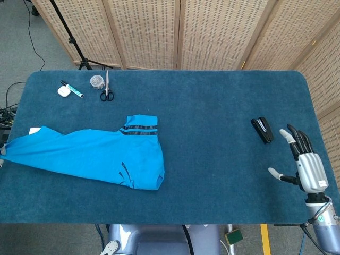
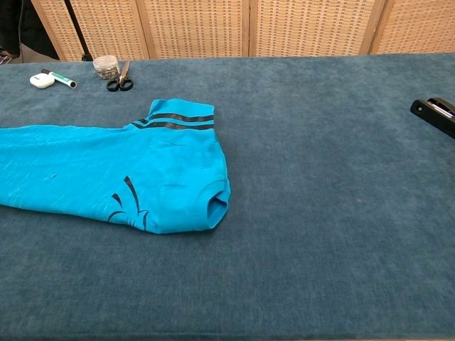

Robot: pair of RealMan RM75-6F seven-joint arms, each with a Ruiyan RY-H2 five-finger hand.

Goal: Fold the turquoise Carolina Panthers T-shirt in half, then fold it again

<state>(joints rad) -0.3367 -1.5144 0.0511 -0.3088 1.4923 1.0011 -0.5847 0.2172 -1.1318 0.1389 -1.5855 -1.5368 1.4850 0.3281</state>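
Head view: right hand [image 1: 308, 167] hovered over the table's [image 1: 212, 117] right edge, fingers spread, holding nothing. Stapler [image 1: 262, 129] lay just left of it; T-shirt [image 1: 90, 154] lay well apart at far left. Left hand's fingertips just showed at the left edge, holding the T-shirt's end.

Chest view: T-shirt [image 2: 106, 174] flat at left; neither hand visible.

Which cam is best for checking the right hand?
Head view. The right hand shows whole at the table's right edge, fingers spread, holding nothing, near the stapler. Chest view doesn't show the hand at all, only the stapler.
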